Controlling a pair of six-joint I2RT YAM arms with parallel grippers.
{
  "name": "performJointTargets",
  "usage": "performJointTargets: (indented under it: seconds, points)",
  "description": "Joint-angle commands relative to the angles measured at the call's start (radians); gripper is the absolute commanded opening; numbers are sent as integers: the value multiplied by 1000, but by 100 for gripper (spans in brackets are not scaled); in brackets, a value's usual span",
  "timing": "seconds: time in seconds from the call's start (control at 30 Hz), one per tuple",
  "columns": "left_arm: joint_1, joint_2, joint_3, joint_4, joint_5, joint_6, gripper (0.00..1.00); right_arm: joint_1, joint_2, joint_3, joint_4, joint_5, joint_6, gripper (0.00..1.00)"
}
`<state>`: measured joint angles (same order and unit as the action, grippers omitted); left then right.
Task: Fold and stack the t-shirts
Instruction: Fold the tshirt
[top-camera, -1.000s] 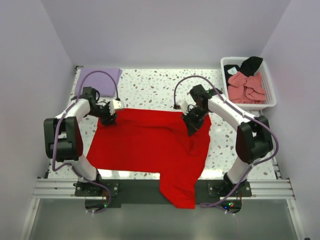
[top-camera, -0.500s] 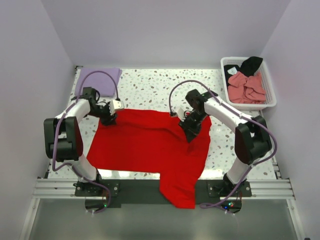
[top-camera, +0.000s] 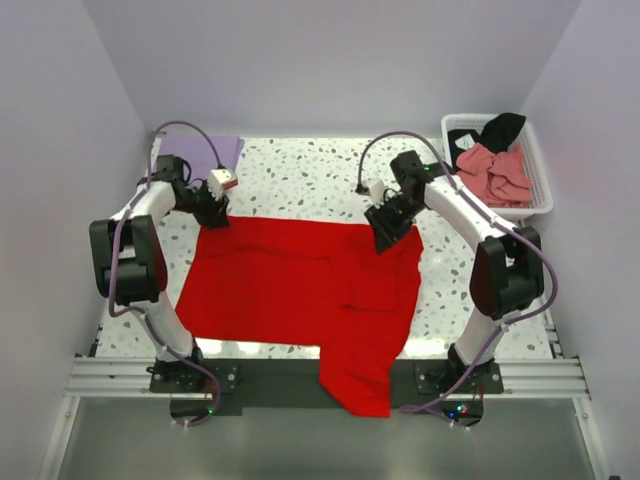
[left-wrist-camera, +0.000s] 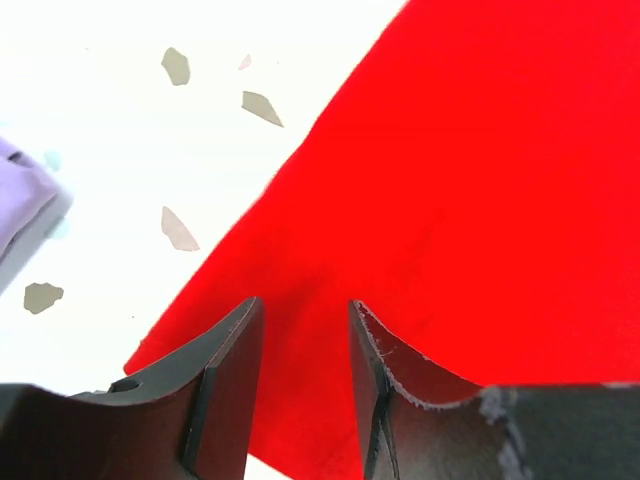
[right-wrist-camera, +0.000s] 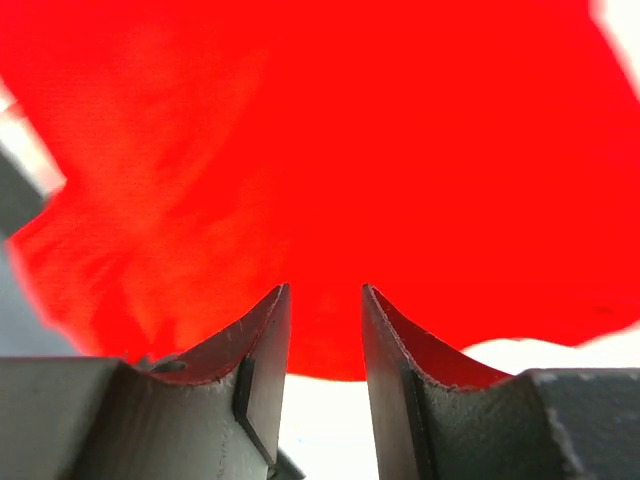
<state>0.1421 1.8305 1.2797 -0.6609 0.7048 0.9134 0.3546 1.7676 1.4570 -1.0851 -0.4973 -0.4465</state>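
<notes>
Hovering over the far edge of the red t-shirt (top-camera: 300, 285), spread across the speckled desk (top-camera: 300, 175), with left jaws and right jaws both part open.

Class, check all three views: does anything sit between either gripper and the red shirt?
Nothing visible does. The left gripper and right gripper are both at the far edge of the red shirt, and each wrist view shows only red cloth and desk between the jaws.
</notes>
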Motion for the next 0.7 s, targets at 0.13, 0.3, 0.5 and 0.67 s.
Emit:
performJointTargets:
  seconds: [0.13, 0.3, 0.5, 0.67]
  points:
    - [-3, 101, 49, 90, -169, -234, 40, -20, 139, 35, 226, 374, 111, 34]
    - [1, 144, 40, 126, -304, -306, 34, -29, 256, 94, 280, 496, 95, 32]
    - [21, 255, 102, 156, -433, -419, 29, -45, 462, 256, 355, 641, 57, 31]
    - [14, 351, 292, 115, -387, -478, 30, -51, 601, 544, 326, 571, 61, 33]
